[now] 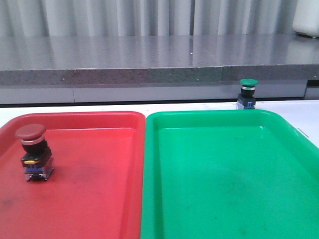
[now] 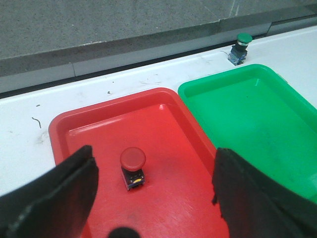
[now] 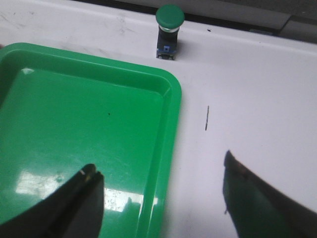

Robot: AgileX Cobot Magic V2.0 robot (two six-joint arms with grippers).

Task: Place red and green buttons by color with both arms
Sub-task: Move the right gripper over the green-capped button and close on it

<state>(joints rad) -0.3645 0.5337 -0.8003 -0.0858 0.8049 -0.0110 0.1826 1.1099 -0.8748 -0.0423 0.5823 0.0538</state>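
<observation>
The red button stands upright inside the red tray, near its left side; it also shows in the left wrist view. The green button stands on the white table behind the green tray, at the back right; it also shows in the left wrist view and the right wrist view. My left gripper is open and empty, above the red tray, short of the red button. My right gripper is open and empty over the green tray's right rim. Neither gripper shows in the front view.
The two trays lie side by side, rims touching, on the white table. A grey stone ledge runs along the back of the table. A white object stands on the ledge at the far right.
</observation>
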